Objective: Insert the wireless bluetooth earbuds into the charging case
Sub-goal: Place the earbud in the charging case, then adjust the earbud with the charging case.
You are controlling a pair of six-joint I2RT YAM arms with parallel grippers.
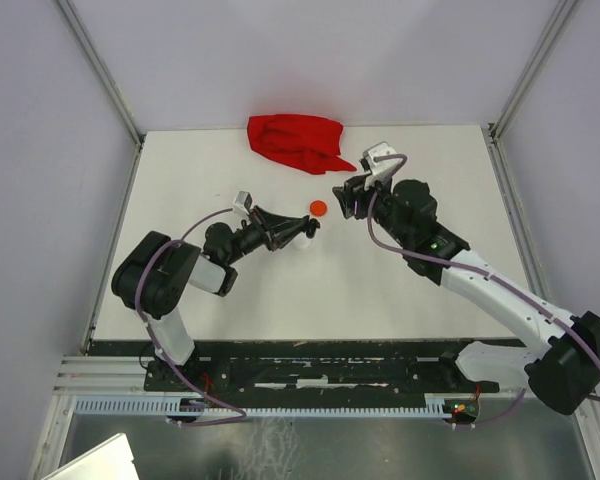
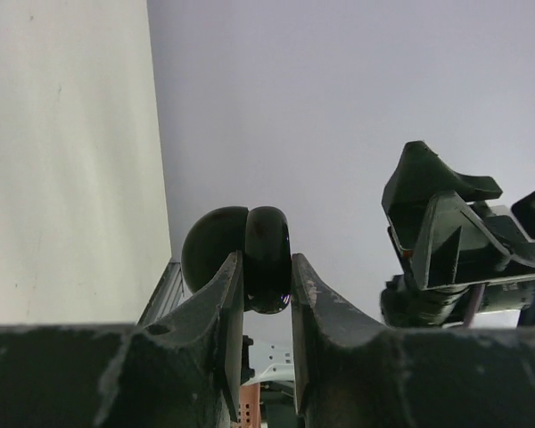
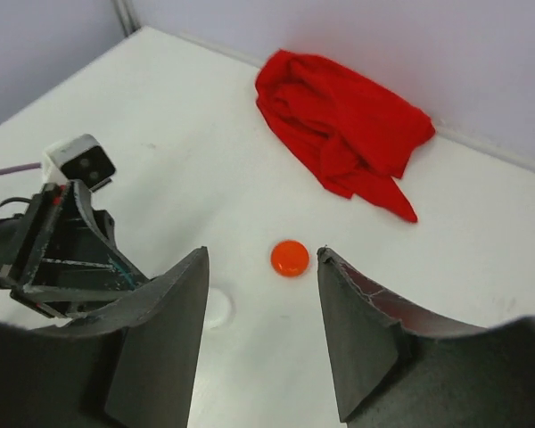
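Note:
My left gripper (image 1: 308, 229) is shut on a black round case (image 2: 266, 254), which it holds on edge above the table. In the left wrist view the case shows two rounded halves side by side between the fingertips. My right gripper (image 1: 348, 196) is open and empty, hovering above the table just right of an orange-red disc (image 1: 318, 208). In the right wrist view the disc (image 3: 290, 258) lies between and beyond my open fingertips. A white disc (image 3: 217, 307) lies under the left gripper. No tiny earbuds show in any view.
A crumpled red cloth (image 1: 295, 143) lies at the back of the table, also in the right wrist view (image 3: 339, 134). The left gripper's fingertips are close to the right gripper's left side. The right gripper (image 2: 446, 236) shows in the left wrist view.

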